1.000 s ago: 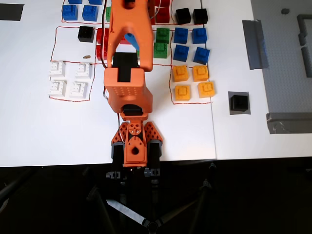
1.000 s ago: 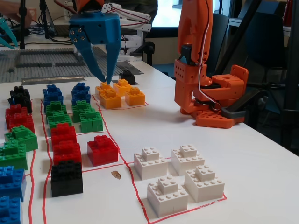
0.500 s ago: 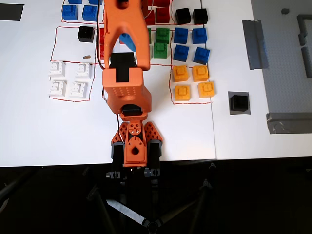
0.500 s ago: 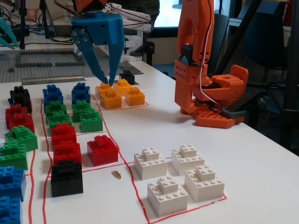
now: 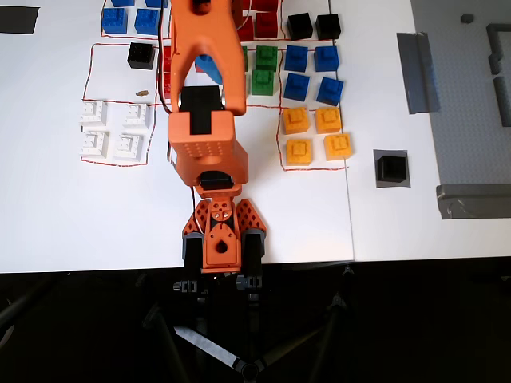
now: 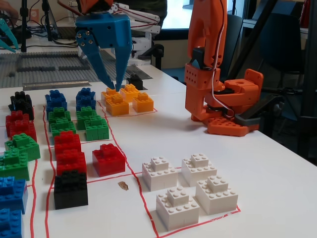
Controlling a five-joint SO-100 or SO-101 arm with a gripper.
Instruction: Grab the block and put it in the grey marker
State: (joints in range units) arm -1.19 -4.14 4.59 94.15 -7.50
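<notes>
- the blue gripper (image 6: pixel 113 85) hangs in the air above the coloured rows near the far edge of the worktop (image 6: pixel 163 134); its two fingers are a little apart, narrow, with nothing between them.
- in the fixed view its fingertips sit in front of the orange blocks (image 6: pixel 128 99), and whether they touch anything there cannot be told.
- in the overhead view the orange arm (image 5: pixel 206 96) covers most of the gripper; only a bit of blue shows beside the arm.
- one black block (image 5: pixel 391 168) sits on the grey marker (image 5: pixel 402 154), to the right of the orange blocks (image 5: pixel 318 134) and well apart from the gripper.
- another black block (image 5: pixel 141 55) stands alone inside a red outline (image 5: pixel 92 100), above the white blocks (image 5: pixel 116 128) in the overhead view.
- two more black blocks (image 5: pixel 313 26) sit at the top edge of the overhead view, next to the red ones.
- the arm's base (image 6: pixel 225 106) stands at the worktop's right edge in the fixed view.
</notes>
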